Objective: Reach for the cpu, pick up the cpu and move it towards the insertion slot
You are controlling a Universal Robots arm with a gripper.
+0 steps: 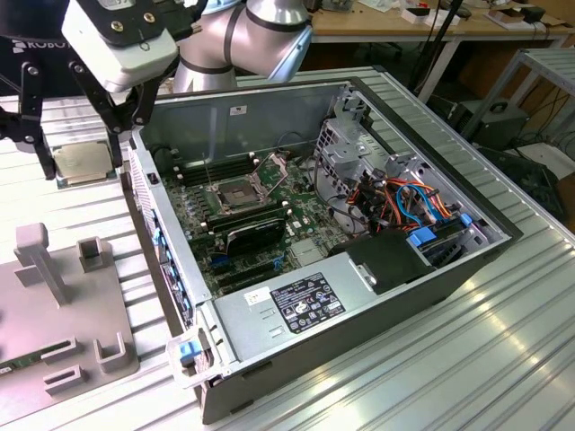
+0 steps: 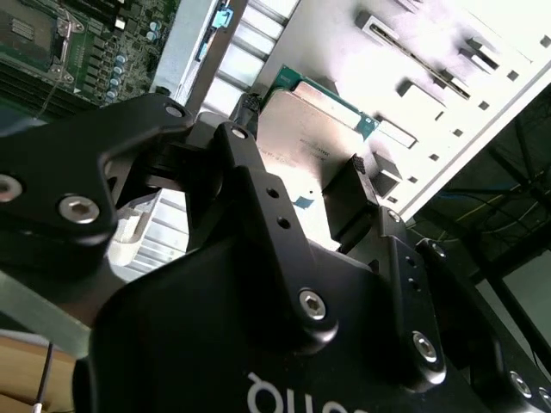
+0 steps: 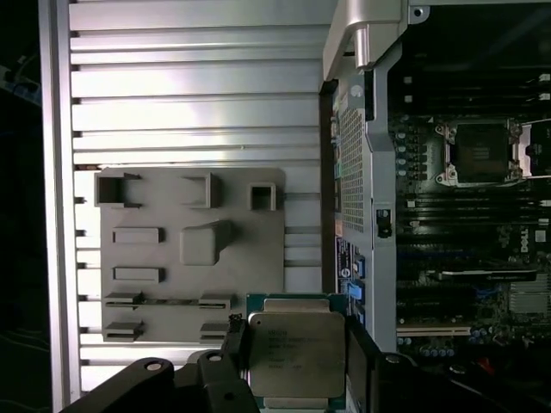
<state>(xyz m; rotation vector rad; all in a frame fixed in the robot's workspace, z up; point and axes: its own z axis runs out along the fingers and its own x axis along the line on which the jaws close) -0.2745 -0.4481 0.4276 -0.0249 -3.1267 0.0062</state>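
Observation:
My gripper [image 1: 79, 160] is shut on the cpu [image 1: 81, 163], a pale tan-gold square chip held flat between the two black fingers. It hangs above the ribbed table, just outside the open computer case's side wall on the exterior view's left. In the first wrist view the cpu [image 3: 297, 353] sits between the fingers [image 3: 237, 344], overlapping a corner of the grey fixture plate below. The second wrist view shows the cpu [image 2: 310, 129] with its green edge past the gripper body. The insertion slot [image 1: 235, 193], a silvery frame with a dark centre, lies open on the motherboard inside the case [image 3: 482, 153].
The open computer case [image 1: 269, 99] holds memory slots, a black card [image 1: 256, 235], a drive cage [image 1: 346, 148] with cables and a grey power supply [image 1: 395, 260]. A grey fixture plate [image 1: 36, 296] with raised blocks lies on the ribbed aluminium table [image 1: 449, 359].

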